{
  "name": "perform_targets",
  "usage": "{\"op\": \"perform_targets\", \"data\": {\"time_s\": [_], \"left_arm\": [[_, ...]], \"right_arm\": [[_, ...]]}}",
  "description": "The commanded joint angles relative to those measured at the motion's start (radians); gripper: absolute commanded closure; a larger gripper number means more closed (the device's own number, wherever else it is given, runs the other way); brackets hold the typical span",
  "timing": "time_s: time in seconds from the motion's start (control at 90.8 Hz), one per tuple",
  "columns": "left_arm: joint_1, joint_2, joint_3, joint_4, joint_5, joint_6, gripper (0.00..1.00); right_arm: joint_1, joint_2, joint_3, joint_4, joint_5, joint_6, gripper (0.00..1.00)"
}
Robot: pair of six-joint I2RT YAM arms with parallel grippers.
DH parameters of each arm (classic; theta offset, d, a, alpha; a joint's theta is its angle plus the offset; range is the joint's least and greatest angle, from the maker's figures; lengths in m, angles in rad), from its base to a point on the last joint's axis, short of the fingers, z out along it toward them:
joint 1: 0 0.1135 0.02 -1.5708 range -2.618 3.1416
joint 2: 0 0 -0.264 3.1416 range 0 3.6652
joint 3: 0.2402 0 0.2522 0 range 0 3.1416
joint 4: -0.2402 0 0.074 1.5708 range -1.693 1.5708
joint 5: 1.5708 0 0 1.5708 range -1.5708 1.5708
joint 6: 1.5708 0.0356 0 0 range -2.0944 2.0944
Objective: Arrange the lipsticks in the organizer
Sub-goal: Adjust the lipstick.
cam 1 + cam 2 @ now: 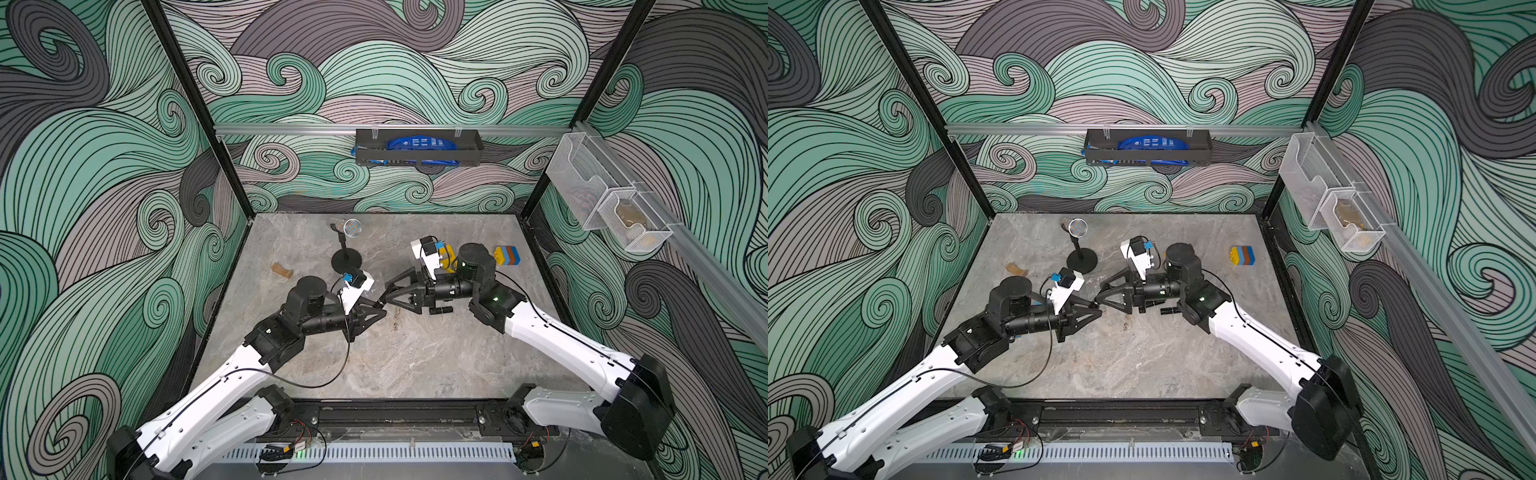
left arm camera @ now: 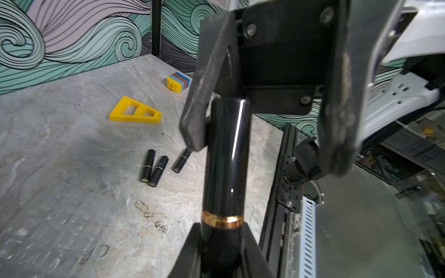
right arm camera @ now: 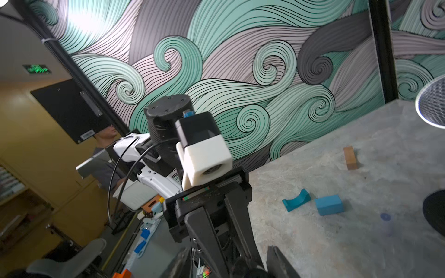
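My left gripper [image 2: 221, 240] is shut on the base of a glossy black lipstick [image 2: 226, 156] with a gold band. The tube points away from it, above the table's middle. My right gripper [image 2: 265, 151] faces it, open, its jaws spread round the tube's far end; one finger [image 2: 192, 125] touches the tube's side. In both top views the two grippers meet tip to tip, left [image 1: 380, 305] and right [image 1: 388, 293]. Three more black lipsticks [image 2: 157, 172] lie on the table. The clear organizer [image 2: 48, 216] shows faintly as a grid beside them.
A yellow triangular piece [image 2: 134, 113] and a striped block stack [image 1: 508, 255] lie at the back right. A mesh disc on a black stand [image 1: 347, 249] and a wooden block [image 1: 281, 270] are at the back left. Blue blocks [image 3: 328, 204] lie by the left arm. White wire baskets [image 1: 602, 199] hang on the right wall.
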Motion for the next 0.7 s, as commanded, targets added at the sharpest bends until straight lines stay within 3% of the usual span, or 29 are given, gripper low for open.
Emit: {"op": "perform_targets", "data": {"time_s": [0.0, 0.22, 0.495, 0.693], "left_arm": [[0.000, 0.019, -0.027, 0.046, -0.181, 0.013, 0.96], [-0.044, 0.046, -0.032, 0.030, -0.393, 0.061, 0.96], [-0.084, 0.047, -0.037, 0.044, -0.436, 0.075, 0.97], [-0.098, 0.055, -0.038, 0.059, -0.441, 0.073, 0.97]], "right_arm": [[-0.039, 0.015, 0.029, -0.078, 0.142, 0.162, 0.41], [0.024, 0.069, 0.175, -0.351, 0.349, 0.152, 0.41], [0.059, 0.142, 0.233, -0.432, 0.450, 0.168, 0.44], [0.063, 0.180, 0.233, -0.408, 0.401, 0.196, 0.50]]}}
